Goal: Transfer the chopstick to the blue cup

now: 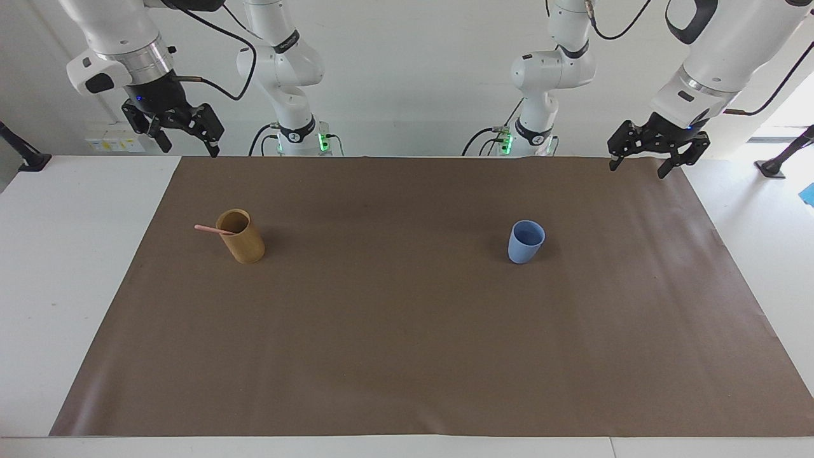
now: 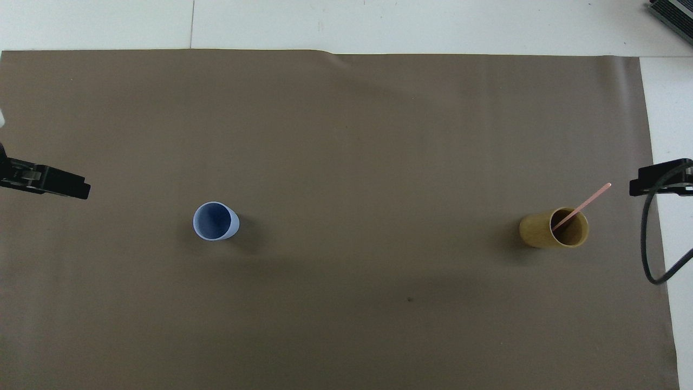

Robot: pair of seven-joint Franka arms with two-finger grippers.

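One pale-pink chopstick stands in a tan cylindrical cup toward the right arm's end of the table. It leans out over the rim toward that end; the overhead view shows it too. The light-blue cup stands upright and empty toward the left arm's end, also in the overhead view. My right gripper is open and empty, raised over the mat's edge at its own end. My left gripper is open and empty, raised over the mat's side at its own end. Both arms wait.
A brown mat covers most of the white table. The tan cup also shows in the overhead view. A black cable hangs from the right arm near the mat's edge. A wide stretch of mat lies between the cups.
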